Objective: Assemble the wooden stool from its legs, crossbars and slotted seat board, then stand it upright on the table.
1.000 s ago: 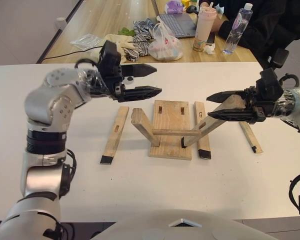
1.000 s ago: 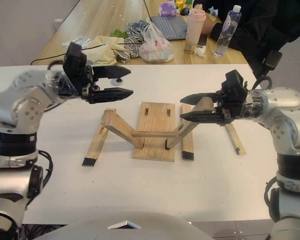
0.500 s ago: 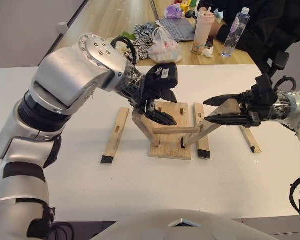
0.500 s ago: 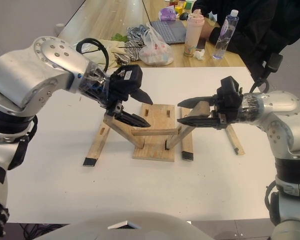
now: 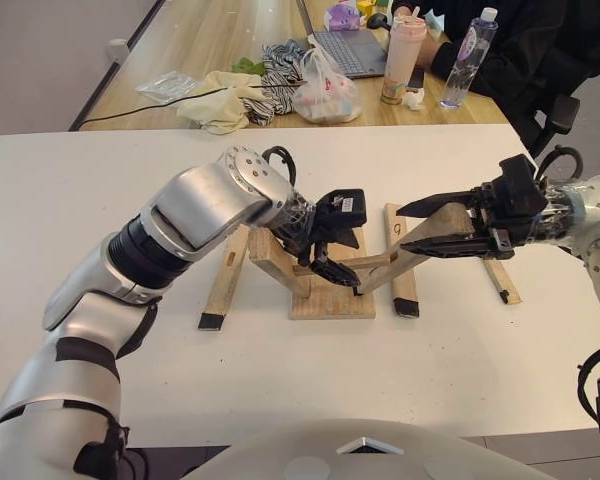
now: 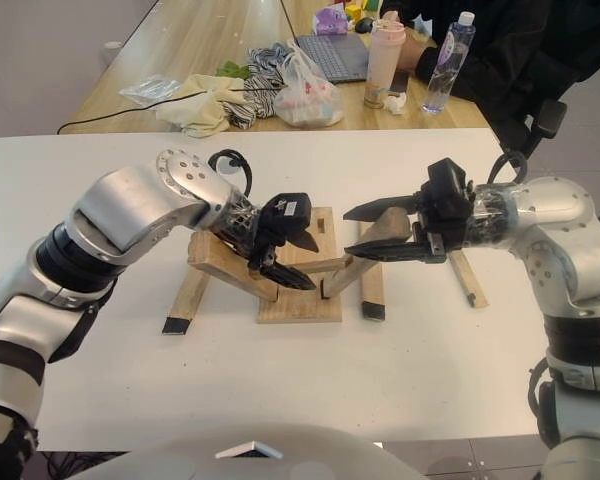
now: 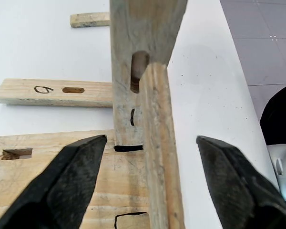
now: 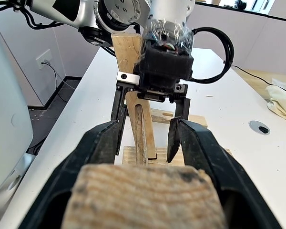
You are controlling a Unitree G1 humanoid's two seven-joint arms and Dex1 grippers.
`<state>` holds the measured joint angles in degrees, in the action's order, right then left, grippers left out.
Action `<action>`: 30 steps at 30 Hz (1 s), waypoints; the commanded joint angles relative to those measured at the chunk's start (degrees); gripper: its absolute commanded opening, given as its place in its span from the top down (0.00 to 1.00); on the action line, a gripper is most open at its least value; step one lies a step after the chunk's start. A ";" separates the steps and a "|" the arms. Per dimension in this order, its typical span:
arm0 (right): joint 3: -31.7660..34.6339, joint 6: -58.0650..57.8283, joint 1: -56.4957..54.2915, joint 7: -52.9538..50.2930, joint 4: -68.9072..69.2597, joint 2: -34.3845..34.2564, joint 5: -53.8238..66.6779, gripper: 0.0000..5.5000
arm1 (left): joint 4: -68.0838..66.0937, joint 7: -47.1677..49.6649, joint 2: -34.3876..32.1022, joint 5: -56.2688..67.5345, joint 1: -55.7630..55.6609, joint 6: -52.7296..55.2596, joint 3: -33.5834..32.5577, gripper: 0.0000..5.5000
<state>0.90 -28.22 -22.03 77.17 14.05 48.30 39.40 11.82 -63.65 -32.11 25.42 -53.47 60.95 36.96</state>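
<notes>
A half-built frame stands on the slotted seat board point(image 5: 325, 300), which lies flat at mid-table. It has a left leg point(image 5: 270, 258), a thin crossbar point(image 5: 372, 262) and a slanting right leg point(image 5: 405, 262). My left gripper point(image 5: 335, 262) is open, with its fingers point(image 7: 71, 181) on either side of the crossbar point(image 7: 157, 143) and not touching it. My right gripper point(image 5: 412, 230) is shut on the raised upper end of the right leg point(image 8: 143, 195). One loose leg point(image 5: 223, 285) lies left of the board. A numbered leg point(image 5: 405, 292) and a thin bar point(image 5: 500, 280) lie to its right.
Behind the white table is a wooden table. On it are a plastic bag point(image 5: 325, 95), crumpled cloth point(image 5: 225, 100), a pink cup point(image 5: 400, 50), a water bottle point(image 5: 468, 60) and a laptop point(image 5: 345, 45). The near half of the white table point(image 5: 280, 380) is bare.
My left arm swung in from the left and came down over the frame. Its open fingers now straddle the crossbar. The right gripper kept hold of the right leg.
</notes>
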 commanded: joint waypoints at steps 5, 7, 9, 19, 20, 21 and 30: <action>-9.54 1.19 1.30 1.09 0.86 0.08 -6.67 0.63 | -6.98 0.07 3.14 -2.38 2.73 -0.68 2.73 0.47; -10.54 1.83 0.99 0.92 0.72 0.02 -7.30 0.63 | -7.53 -0.36 3.58 -2.46 2.90 -0.37 2.91 0.53; -11.75 1.32 0.16 0.32 0.95 -0.51 -7.51 0.63 | -8.62 -0.80 4.52 -2.31 3.20 0.36 3.51 0.56; -23.62 -1.47 0.89 -4.15 -0.15 -2.82 -14.55 0.63 | -15.33 -0.68 9.48 -3.83 6.52 1.76 7.62 0.69; -23.75 -1.47 1.32 -4.84 -0.06 -3.35 -14.44 0.63 | -15.59 -0.62 9.52 -3.88 6.83 1.48 7.36 0.69; -23.22 -2.26 1.58 -5.98 -0.21 -4.23 -13.48 0.63 | -15.72 -1.35 9.38 -4.02 7.11 -1.07 6.68 0.69; -16.23 -3.64 -0.21 -6.65 -1.38 -4.83 -5.84 0.31 | -19.41 -6.84 6.97 -5.64 2.99 -11.15 2.45 0.48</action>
<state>-10.97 -27.15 -26.63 71.01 14.74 45.75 34.76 -6.02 -71.09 -26.40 22.58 -51.51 50.75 37.85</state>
